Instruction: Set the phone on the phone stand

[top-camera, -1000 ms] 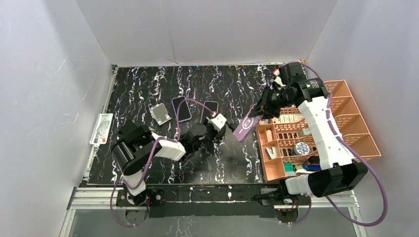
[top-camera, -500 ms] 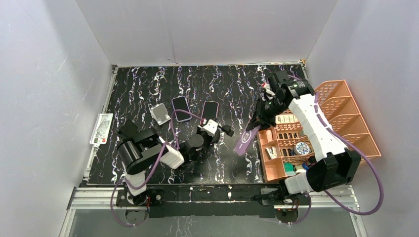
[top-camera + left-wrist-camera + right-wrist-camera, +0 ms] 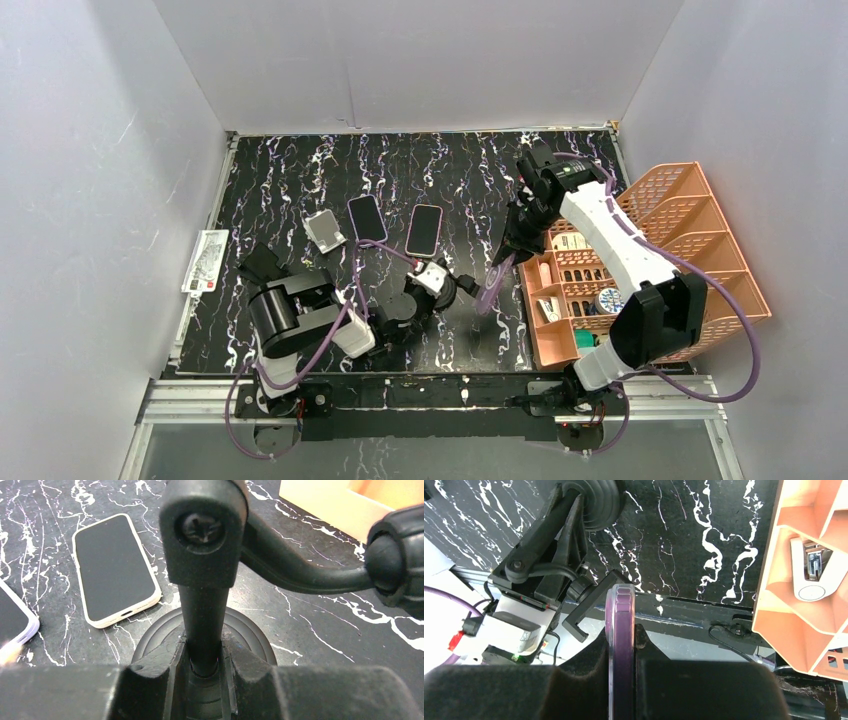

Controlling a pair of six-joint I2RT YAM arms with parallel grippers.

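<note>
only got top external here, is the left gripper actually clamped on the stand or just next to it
observer: clamped. The left wrist view shows the left gripper shut on the phone stand, low on its upright post.
operator: and how is the phone sitting in the right gripper
observer: the right wrist view shows the purple phone edge-on, pinched between the fingers of the right gripper, with its end sticking out past them.
operator: is it lined up with the cradle
observer: nearly. In the right wrist view the cradle sits just left of the phone's tip. I cannot tell whether they touch.
</note>
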